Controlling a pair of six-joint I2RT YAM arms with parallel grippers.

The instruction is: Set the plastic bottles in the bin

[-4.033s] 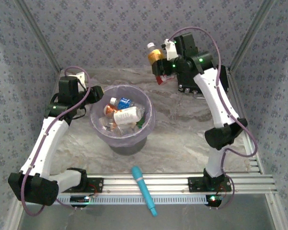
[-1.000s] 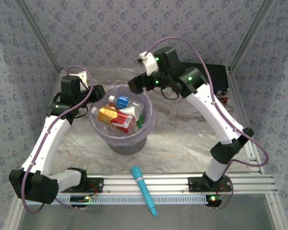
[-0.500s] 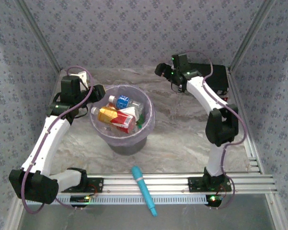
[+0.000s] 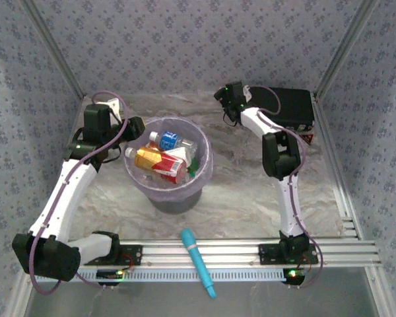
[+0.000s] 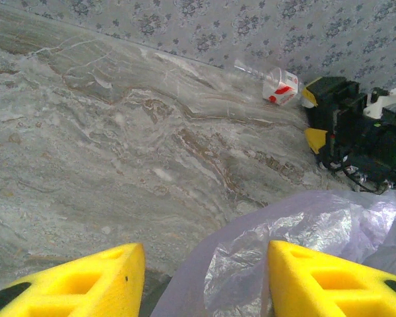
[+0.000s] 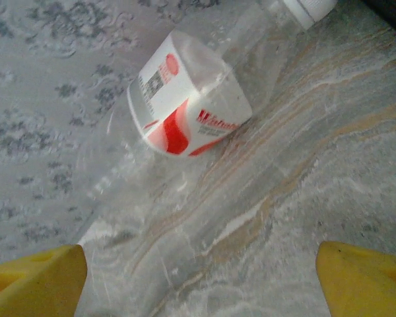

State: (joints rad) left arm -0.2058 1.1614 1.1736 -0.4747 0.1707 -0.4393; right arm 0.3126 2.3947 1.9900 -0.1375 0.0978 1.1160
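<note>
At the far wall, the right gripper [image 6: 198, 284] has its fingers spread wide and empty, facing a clear bottle [image 6: 185, 105] with a red-and-white label that lies on the table [image 6: 303, 172] against the wall. Beside the bin [image 4: 185, 193], the left gripper [image 5: 201, 274] has its fingers apart astride the rim, gripping nothing. Several bottles [image 4: 160, 162] lie inside the bin.

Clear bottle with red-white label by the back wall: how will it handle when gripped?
The bottle looks empty and thin-walled: probably light, may crumple when squeezed. Lying on its side on the smooth table, it could roll or skid if nudged.
</note>
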